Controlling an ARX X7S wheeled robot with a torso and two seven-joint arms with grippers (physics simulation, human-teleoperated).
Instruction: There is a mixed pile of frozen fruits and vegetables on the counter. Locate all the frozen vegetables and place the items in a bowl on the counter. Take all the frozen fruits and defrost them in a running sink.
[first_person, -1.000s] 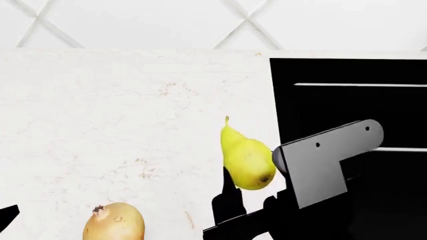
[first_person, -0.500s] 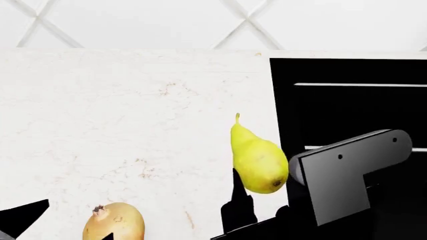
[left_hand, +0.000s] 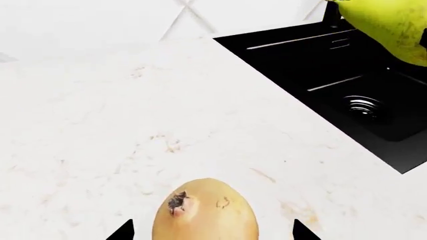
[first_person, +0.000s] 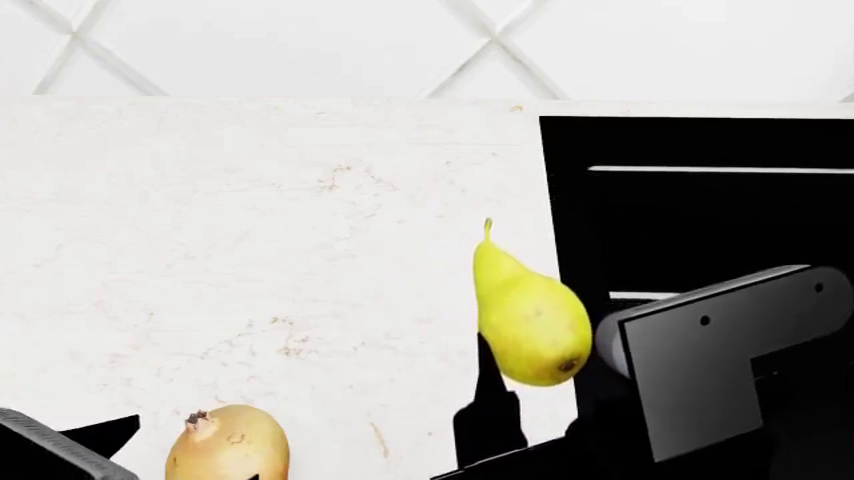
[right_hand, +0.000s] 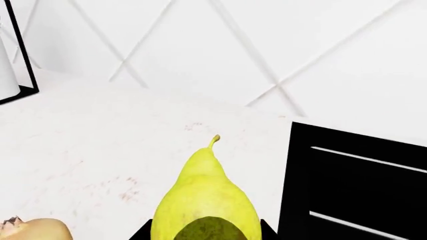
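Right claw (first_person: 527, 425) grips the pear (first_person: 531, 318) by its fat end, stem pointing toward the wall; pear over the worktop (first_person: 267, 220) edge, sink (first_person: 694, 200) immediately right; I judge a rightward carry. Left claw (left_hand: 210, 231) flanks the tan fruit (left_hand: 205, 210), seemingly open.

The right gripper (first_person: 527, 425) is closed on the pear (first_person: 531, 318), its dark fingers (first_person: 489, 410) clasping the fruit's lower body from below, with the grey wrist block just to the pear's right. The left gripper (left_hand: 212, 231) is spread open, its two fingertips either side of the golden-tan fruit (left_hand: 205, 211).
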